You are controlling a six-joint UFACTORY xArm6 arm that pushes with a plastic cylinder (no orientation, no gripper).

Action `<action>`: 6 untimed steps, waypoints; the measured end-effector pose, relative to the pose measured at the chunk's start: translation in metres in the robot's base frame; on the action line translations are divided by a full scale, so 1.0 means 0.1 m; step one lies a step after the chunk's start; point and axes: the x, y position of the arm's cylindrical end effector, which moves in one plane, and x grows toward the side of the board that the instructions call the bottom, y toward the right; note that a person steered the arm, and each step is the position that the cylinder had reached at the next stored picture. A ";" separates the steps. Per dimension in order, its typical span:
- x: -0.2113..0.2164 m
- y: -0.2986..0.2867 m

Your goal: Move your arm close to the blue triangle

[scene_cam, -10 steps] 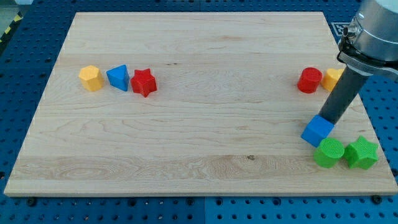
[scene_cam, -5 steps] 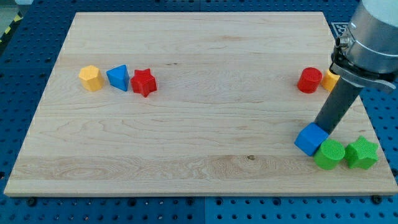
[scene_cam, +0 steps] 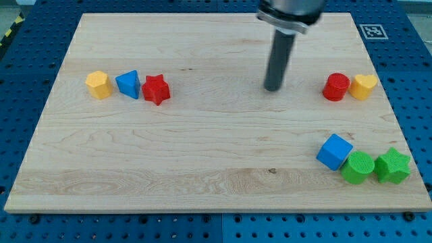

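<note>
The blue triangle (scene_cam: 128,84) lies at the view's left, between a yellow hexagon (scene_cam: 98,85) and a red star (scene_cam: 156,89). My tip (scene_cam: 273,88) stands on the board right of centre, far to the right of the blue triangle and left of the red cylinder (scene_cam: 335,88). It touches no block.
A yellow heart (scene_cam: 363,86) sits right of the red cylinder. A blue cube (scene_cam: 335,151), a green cylinder (scene_cam: 357,167) and a green star (scene_cam: 392,166) cluster at the bottom right. The wooden board (scene_cam: 216,148) rests on a blue pegboard.
My tip has left the blue cube at the bottom right and moved up and left to right of the board's centre. The blue cube was nudged slightly down-left before that.
</note>
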 end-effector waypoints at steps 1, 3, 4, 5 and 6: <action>-0.22 -0.64; -0.49 -2.01; -0.56 -2.61; -0.56 -2.64; -0.44 -2.64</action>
